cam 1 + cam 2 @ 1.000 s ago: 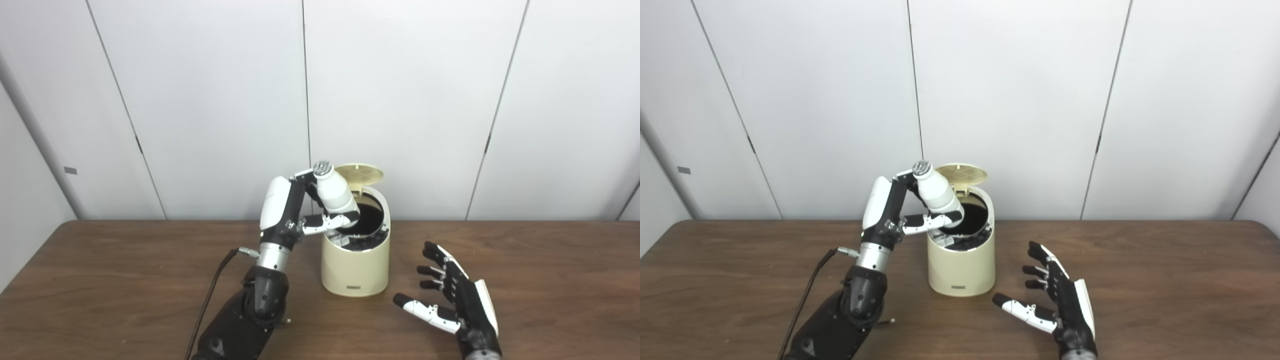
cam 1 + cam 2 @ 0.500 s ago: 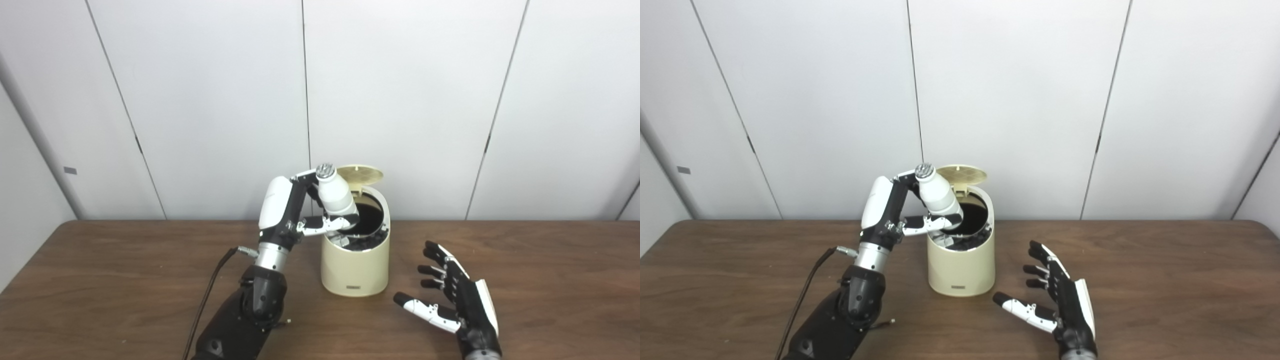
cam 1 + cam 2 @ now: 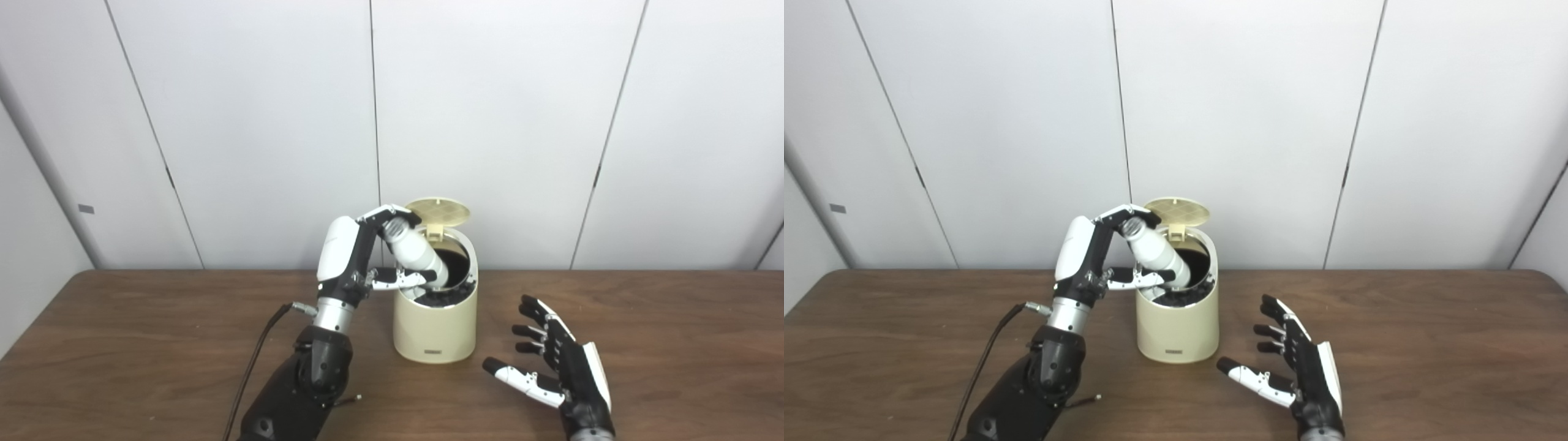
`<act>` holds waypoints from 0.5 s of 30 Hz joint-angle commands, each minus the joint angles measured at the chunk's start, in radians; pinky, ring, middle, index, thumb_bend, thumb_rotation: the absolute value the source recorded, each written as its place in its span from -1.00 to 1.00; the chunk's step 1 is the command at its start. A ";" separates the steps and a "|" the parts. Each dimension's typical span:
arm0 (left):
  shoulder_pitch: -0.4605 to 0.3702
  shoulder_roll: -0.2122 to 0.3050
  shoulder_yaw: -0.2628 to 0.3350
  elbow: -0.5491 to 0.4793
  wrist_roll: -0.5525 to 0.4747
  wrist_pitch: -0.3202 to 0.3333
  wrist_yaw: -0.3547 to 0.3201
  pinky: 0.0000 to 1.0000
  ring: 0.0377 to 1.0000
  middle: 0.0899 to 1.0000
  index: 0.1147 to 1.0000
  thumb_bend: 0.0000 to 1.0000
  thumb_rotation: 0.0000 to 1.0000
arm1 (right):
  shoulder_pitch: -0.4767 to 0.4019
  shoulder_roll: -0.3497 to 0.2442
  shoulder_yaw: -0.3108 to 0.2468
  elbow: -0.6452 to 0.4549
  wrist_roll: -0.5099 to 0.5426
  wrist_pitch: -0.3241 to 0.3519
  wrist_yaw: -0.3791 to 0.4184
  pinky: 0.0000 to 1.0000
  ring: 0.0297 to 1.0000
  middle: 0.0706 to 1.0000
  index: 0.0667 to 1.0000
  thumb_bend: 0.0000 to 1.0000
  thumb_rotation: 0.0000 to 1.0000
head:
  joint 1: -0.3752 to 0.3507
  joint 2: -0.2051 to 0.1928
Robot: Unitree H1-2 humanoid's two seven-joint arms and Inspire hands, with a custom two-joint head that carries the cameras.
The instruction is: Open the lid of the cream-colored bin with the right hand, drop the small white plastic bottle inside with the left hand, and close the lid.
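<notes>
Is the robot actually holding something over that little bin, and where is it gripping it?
Yes: the left hand grips the white bottle, fingers at its cap end, thumb under its body. The right hand holds nothing.

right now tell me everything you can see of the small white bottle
The small white plastic bottle is smooth and matte, narrowing to a neck with a greyish, ridged-looking cap at its upper left end. It is tilted, base down and to the right, poking into the open mouth of the cream-colored bin, whose lid stands raised behind it. The left hand is around it, fingers over the cap, thumb under the body.
</notes>
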 commanded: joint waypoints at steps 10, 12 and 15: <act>-0.008 0.003 -0.007 0.022 0.047 -0.011 -0.006 0.09 0.22 0.26 0.26 0.77 -0.96 | -0.034 0.001 0.003 -0.037 -0.003 -0.026 -0.008 0.29 0.46 0.67 0.65 0.50 -0.47 | -0.001 0.004; -0.009 0.003 -0.006 0.024 0.051 -0.010 -0.004 0.09 0.21 0.26 0.26 0.76 -0.95 | -0.034 0.001 0.003 -0.036 -0.006 -0.026 -0.008 0.28 0.46 0.67 0.65 0.51 -0.46 | 0.000 0.006; -0.009 0.002 -0.004 0.023 0.054 -0.010 0.001 0.08 0.21 0.25 0.25 0.76 -0.95 | -0.034 0.001 0.004 -0.037 -0.006 -0.024 -0.006 0.28 0.46 0.67 0.65 0.52 -0.47 | 0.002 0.007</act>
